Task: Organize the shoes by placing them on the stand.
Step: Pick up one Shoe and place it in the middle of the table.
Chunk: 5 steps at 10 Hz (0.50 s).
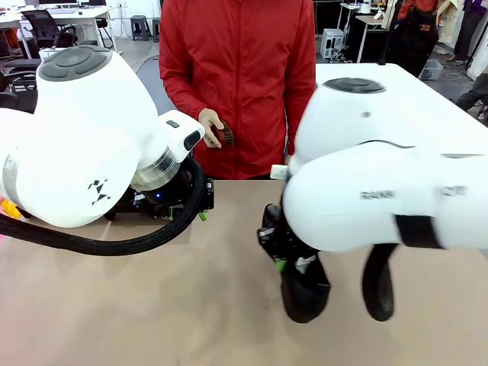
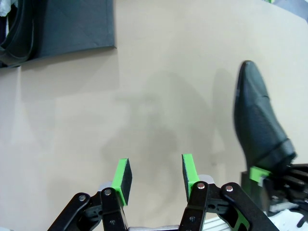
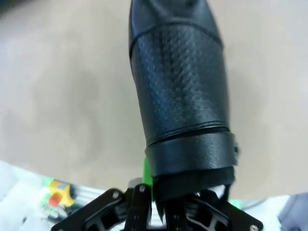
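right wrist view has the right gripper [image 3: 185, 192] clamped on a black shoe [image 3: 180, 91], toe pointing away above the table [image 3: 57, 96]. farther left, the left gripper [image 2: 154, 175] hangs open; beyond, the stand [image 2: 77, 24].

A glossy black textured leather shoe [image 3: 180, 96] hangs toe-down at lower center of the front view, heel end clamped in the right gripper [image 3: 185, 190]. A matte-black stand [image 2: 72, 24] lies upper left in the left wrist view, another shoe [image 2: 14, 41] at its edge.
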Motion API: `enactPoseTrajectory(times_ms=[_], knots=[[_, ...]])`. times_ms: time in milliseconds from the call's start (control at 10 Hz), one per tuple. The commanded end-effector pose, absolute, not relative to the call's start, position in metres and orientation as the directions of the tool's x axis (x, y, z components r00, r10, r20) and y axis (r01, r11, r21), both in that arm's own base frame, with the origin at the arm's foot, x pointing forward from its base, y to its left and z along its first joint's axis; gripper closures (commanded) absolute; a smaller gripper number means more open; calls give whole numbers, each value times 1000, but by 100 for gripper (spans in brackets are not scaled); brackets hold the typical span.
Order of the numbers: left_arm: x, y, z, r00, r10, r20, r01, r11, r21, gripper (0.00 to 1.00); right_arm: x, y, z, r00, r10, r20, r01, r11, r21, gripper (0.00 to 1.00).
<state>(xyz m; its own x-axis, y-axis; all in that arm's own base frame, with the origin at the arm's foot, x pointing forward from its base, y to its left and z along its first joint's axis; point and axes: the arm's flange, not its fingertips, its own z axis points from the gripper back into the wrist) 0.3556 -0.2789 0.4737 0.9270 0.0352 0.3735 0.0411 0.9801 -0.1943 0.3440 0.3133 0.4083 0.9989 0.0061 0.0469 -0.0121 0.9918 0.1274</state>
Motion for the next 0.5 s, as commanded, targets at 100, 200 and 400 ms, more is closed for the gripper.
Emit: enactPoseTrajectory(times_ms=[100, 200, 400], knots=[[356, -279, 475, 922, 36, 387, 40, 982, -187, 43, 363, 344, 389, 993, -110, 47, 102, 985, 142, 100], [356, -279, 475, 922, 36, 387, 40, 982, -187, 43, 362, 346, 383, 991, -117, 58, 107, 983, 149, 100], [356, -279, 475, 922, 36, 387, 40, 982, -187, 43, 365, 347, 369, 991, -120, 59, 110, 983, 148, 100]])
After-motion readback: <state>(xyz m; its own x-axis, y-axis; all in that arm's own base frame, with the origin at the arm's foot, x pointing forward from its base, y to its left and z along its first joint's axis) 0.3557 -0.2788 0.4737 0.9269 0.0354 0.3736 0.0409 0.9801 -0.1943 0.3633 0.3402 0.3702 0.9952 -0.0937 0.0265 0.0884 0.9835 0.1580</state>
